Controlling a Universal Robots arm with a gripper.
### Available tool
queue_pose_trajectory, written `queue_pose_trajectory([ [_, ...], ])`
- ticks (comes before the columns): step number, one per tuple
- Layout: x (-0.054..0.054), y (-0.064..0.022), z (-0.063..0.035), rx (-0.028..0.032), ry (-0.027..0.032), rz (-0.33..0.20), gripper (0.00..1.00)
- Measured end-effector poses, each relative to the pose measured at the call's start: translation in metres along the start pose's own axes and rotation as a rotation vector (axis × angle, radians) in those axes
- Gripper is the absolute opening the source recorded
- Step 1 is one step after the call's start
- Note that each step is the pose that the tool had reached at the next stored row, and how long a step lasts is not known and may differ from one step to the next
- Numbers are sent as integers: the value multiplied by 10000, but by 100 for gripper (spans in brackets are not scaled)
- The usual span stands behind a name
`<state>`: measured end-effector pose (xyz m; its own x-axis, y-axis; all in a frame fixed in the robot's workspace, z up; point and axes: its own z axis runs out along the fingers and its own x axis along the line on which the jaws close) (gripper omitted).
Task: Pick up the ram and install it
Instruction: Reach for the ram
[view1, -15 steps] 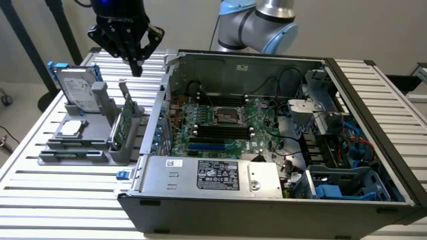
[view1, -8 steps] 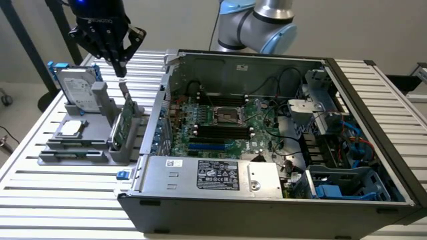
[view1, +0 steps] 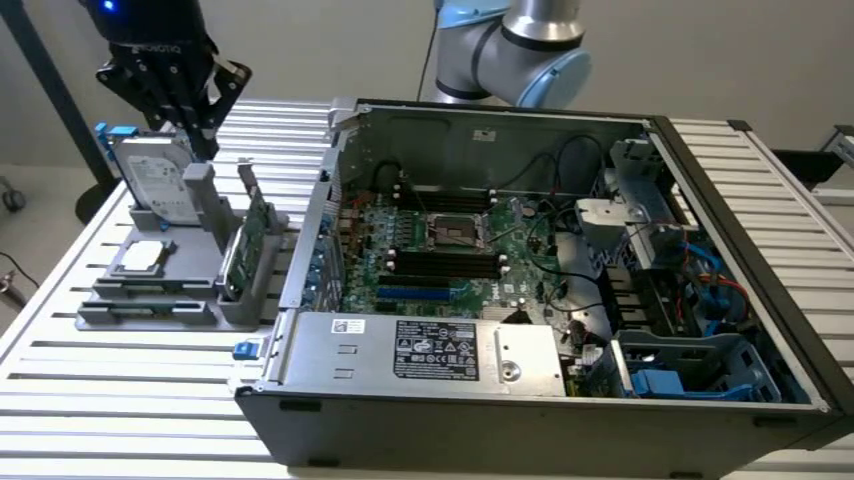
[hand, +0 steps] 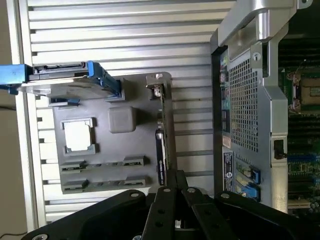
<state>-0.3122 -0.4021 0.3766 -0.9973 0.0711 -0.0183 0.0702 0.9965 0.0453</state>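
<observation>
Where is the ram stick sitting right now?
At the exterior view's left, the ram stands on edge in the gray holder, beside the taller green card and next to the open computer case.

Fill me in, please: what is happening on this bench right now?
A robot arm's gripper hovers over the grey parts holder, which carries a hard drive, beside an open computer case. Nothing shows in its grasp. The motherboard's black slots look empty, so nothing appears to be installed there yet.
</observation>
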Motion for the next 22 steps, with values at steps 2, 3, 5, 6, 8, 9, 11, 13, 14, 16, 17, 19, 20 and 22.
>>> queue_pose_trajectory([
  [2, 93, -7, 21, 12, 3, 1, 11],
  [3, 138, -11, 32, 18, 4, 1, 11],
  [5, 230, -19, 53, 29, 7, 0, 11],
  [6, 275, -23, 64, 34, 9, 0, 11],
  [8, 368, -30, 87, 45, 13, 1, 11],
  [9, 411, -34, 98, 49, 14, 0, 11],
  [11, 501, -42, 120, 59, 17, 0, 11],
  [13, 595, -50, 143, 68, 21, 0, 11],
  [14, 641, -53, 154, 73, 23, 1, 11],
  [16, 731, -61, 176, 82, 27, 0, 11],
  [17, 776, -65, 187, 86, 29, -1, 11],
  [19, 868, -73, 210, 96, 34, 0, 11],
  [20, 913, -78, 221, 99, 41, 0, 11],
  [22, 963, -95, 241, 103, 90, 3, 11],
])
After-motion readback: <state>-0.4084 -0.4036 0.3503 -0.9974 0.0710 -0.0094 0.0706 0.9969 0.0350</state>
